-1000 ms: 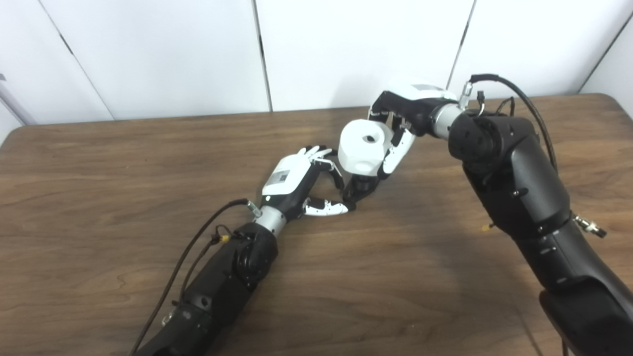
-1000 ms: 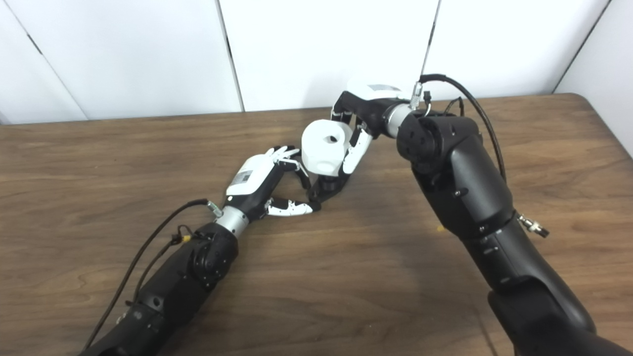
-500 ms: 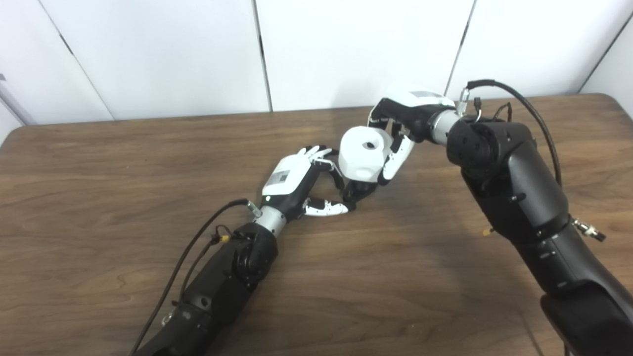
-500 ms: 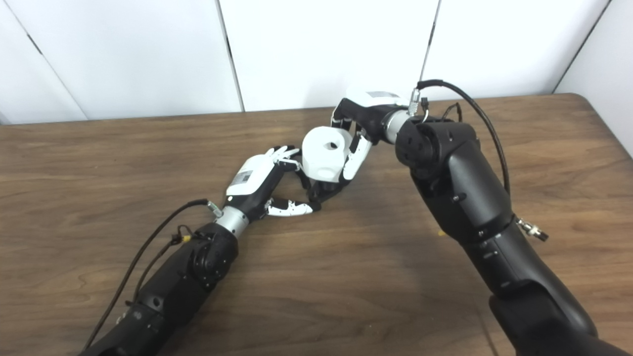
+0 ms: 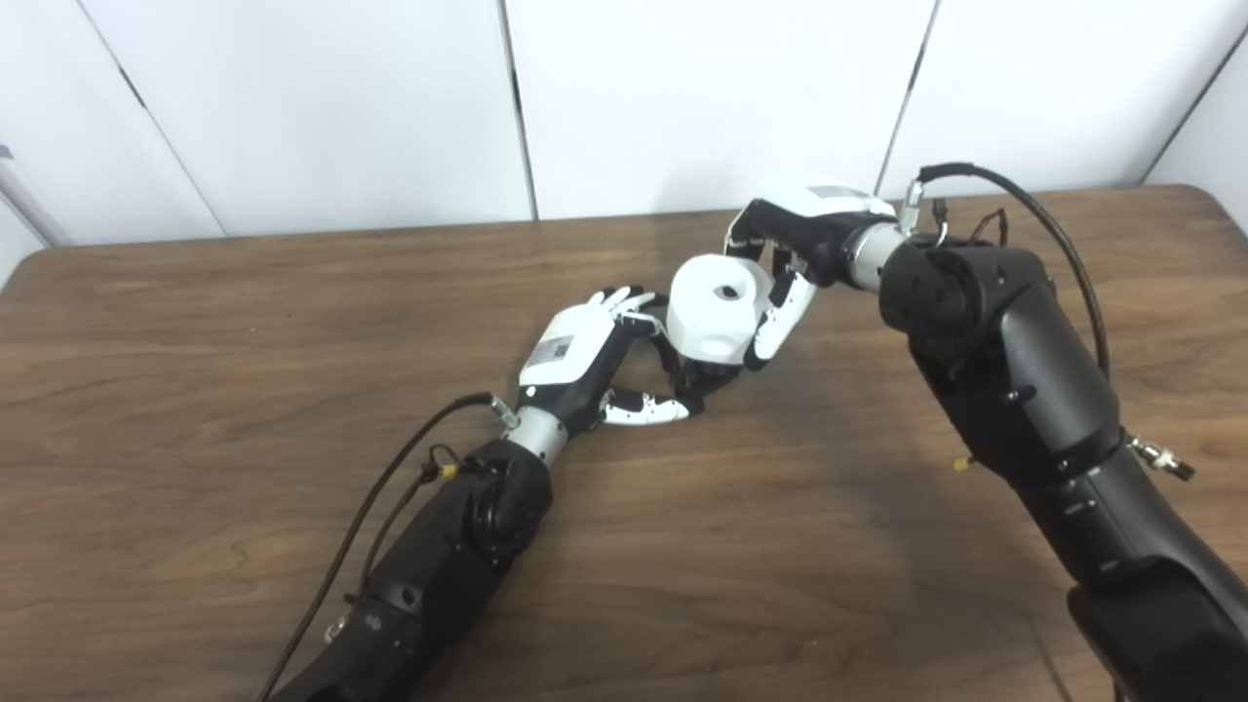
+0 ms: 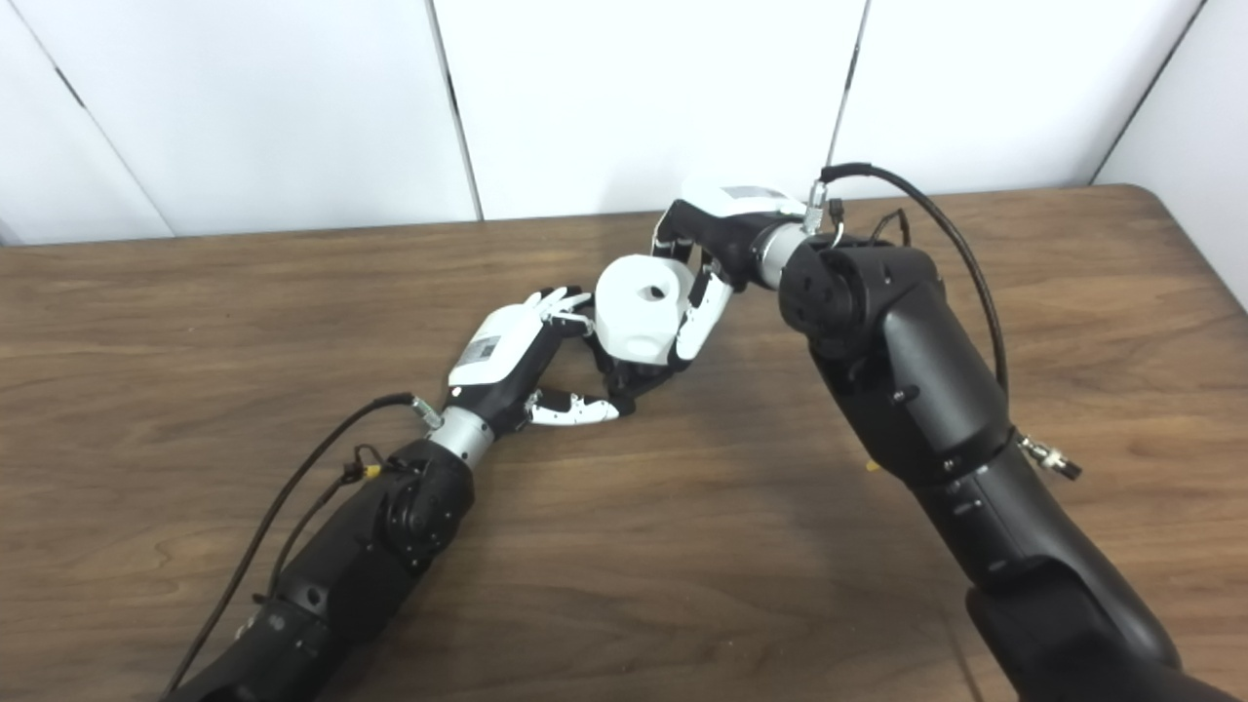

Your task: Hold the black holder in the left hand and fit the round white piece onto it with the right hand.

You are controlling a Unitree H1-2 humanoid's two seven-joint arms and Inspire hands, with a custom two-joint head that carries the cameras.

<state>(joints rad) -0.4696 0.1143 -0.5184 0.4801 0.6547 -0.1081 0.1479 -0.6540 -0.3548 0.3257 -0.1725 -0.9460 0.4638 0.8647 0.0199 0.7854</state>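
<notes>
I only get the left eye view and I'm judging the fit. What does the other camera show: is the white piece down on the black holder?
Observer: In the right eye view the round white piece, gripped by the right hand, sits right over the black holder. Black body shows beneath it. I cannot tell if it is fully seated.
Operator: Is the left hand on the holder?
Observer: Yes. The left hand has its thumb against the holder's foot and its fingers curled behind.
Operator: Is there room to the right of the arm?
Observer: Here the table shows a short run of its right edge, well clear of the right arm.
</notes>
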